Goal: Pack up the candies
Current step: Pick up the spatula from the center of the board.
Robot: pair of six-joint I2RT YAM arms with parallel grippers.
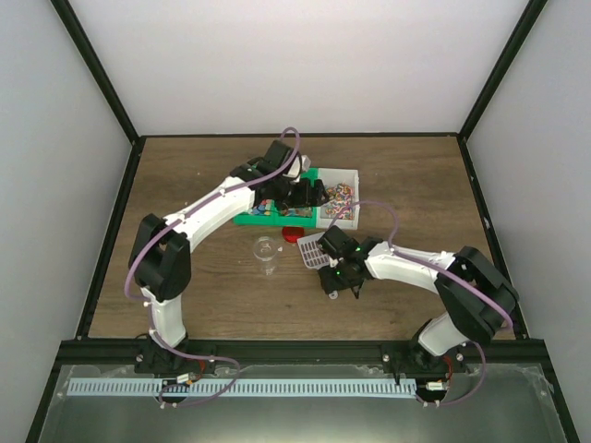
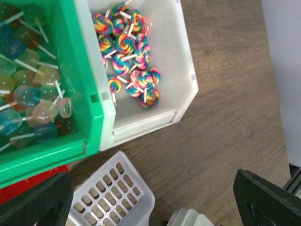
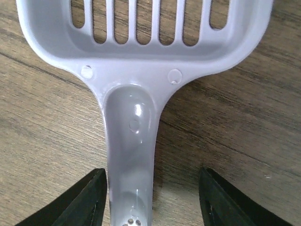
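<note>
Scoop [image 3: 131, 84] lies flat on the bench, right of centre. My right pincer [image 3: 153, 172] straddles its handle, released and off-centre; closing could skew it. Jar [image 1: 266, 249] stands just left, easily knocked. Toward the far edge, candies [image 2: 127, 44] on sticks fill the green bin [image 2: 70, 146] and white bin [image 2: 181, 70]. My left pincer [image 2: 153, 176] hangs above, released and empty; our arms could clash there.

We tag colours: green bin [image 2: 56, 155], white bin [image 2: 174, 52], grey slotted scoop [image 3: 141, 80].
We see rainbow-swirl lollipops [image 2: 124, 43], pale translucent lollipops [image 2: 44, 110], red lid [image 1: 292, 234], brown wood-grain table [image 2: 225, 117].
</note>
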